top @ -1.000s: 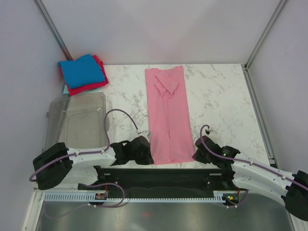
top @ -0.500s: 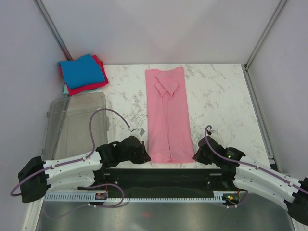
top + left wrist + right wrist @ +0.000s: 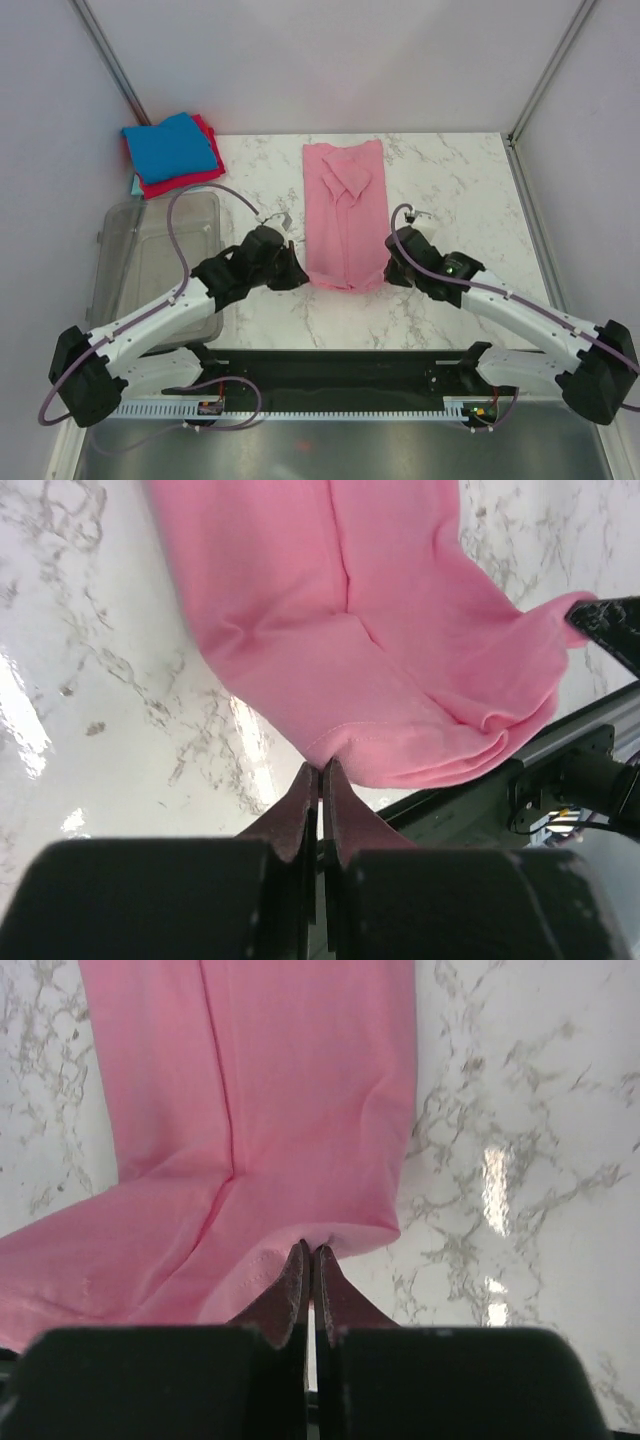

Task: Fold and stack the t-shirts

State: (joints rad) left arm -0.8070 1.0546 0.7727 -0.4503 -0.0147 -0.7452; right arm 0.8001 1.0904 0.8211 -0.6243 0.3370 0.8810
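Shirt (image 3: 345,200), pink, lying lengthwise mid desk (image 3: 470,190), near hem lifted. Left pincer (image 3: 320,770) clenched on one hem corner, right pincer (image 3: 308,1252) clenched on other. Tip: carry both level, same pace, lay hem square at collar.

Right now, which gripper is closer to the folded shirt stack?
Left. The left gripper holds the hem of the pink t-shirt nearest the folded stack; the right gripper holds the far corner.
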